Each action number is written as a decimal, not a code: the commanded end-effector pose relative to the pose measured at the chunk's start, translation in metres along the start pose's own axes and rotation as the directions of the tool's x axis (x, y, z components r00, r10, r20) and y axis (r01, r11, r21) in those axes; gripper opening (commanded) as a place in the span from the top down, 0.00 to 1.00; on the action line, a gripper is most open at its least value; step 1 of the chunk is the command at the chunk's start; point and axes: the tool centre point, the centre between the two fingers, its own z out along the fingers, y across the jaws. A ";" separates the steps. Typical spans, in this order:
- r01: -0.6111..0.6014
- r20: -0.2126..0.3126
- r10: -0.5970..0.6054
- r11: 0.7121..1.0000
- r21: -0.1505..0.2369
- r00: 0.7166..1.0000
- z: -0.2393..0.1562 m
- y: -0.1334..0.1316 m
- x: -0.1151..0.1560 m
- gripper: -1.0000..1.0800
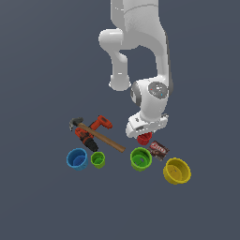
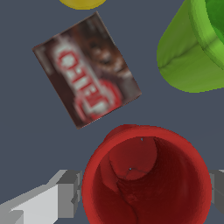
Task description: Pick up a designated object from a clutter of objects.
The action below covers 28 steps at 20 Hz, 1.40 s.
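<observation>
1. One red cup (image 2: pixel 146 175) bracketed by the fingers (image 2: pixel 65 194), one either side of its rim; whether touching, cannot tell.
2. Sits low beside the dark-brown packet (image 2: pixel 87 72) and larger green cup (image 2: pixel 188 52), seemingly not lifted yet.
3. Reach apparently done; closing and lifting clear of the clutter left.

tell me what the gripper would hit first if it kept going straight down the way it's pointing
The red cup. In the wrist view its open mouth sits between the two fingers, directly under the gripper. The fingers look spread to either side of the rim, though exact depth is unclear.
</observation>
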 end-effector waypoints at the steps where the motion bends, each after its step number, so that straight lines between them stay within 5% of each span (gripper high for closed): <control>1: 0.000 0.000 0.000 1.000 0.000 1.000 0.011 0.000 0.000 0.04; 7: 0.001 -0.001 -0.001 1.000 0.000 1.000 0.020 0.000 0.000 0.04; 8: 0.001 -0.001 -0.001 1.000 0.000 1.000 0.020 0.000 0.000 1.00; 28: 0.000 -0.001 0.000 1.000 -0.001 1.000 -0.001 0.012 -0.010 1.00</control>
